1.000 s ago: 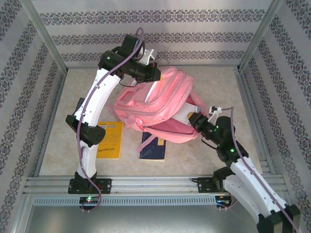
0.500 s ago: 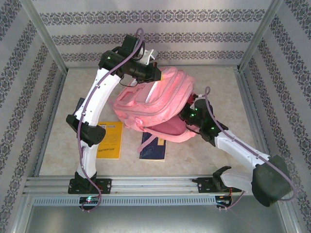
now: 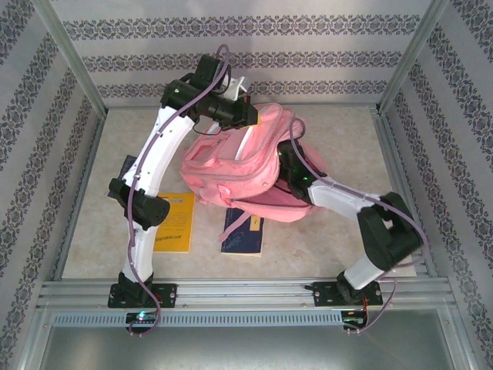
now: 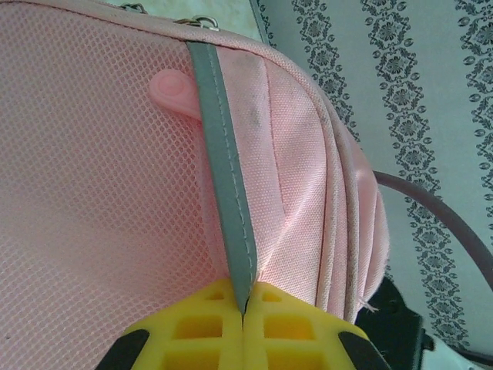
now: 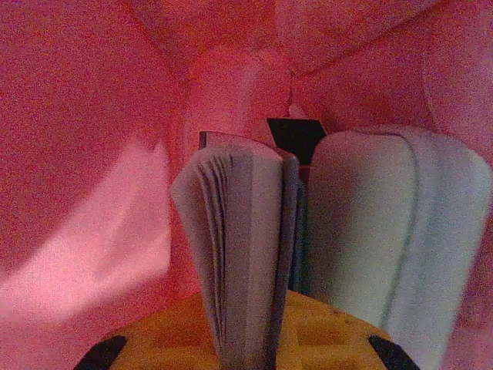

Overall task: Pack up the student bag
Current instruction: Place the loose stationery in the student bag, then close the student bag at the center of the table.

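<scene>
The pink student bag (image 3: 239, 166) lies in the middle of the table with its mouth facing right. At the bag's far top edge, my left gripper (image 3: 248, 116) holds that edge up. In the left wrist view this gripper (image 4: 245, 297) is shut on the grey strip (image 4: 223, 154) that runs down the bag's pink mesh (image 4: 92, 154). My right arm (image 3: 331, 196) reaches into the mouth from the right, and its fingers are hidden by fabric. Inside the bag's red-pink lining (image 5: 77, 116), my right gripper (image 5: 246, 343) is shut on a book (image 5: 243, 239) held page-edge up. A pale rounded thing (image 5: 393, 231) stands beside the book.
A yellow book (image 3: 173, 222) lies flat on the table at front left. A dark blue book (image 3: 243, 233) lies partly under the bag's front edge. Metal rails (image 3: 231, 293) run along the near edge, and patterned walls close in the other three sides.
My right arm has swung left and pushed deep into the bag's mouth with the book. The left gripper has kept its hold and held the bag's top in place.
</scene>
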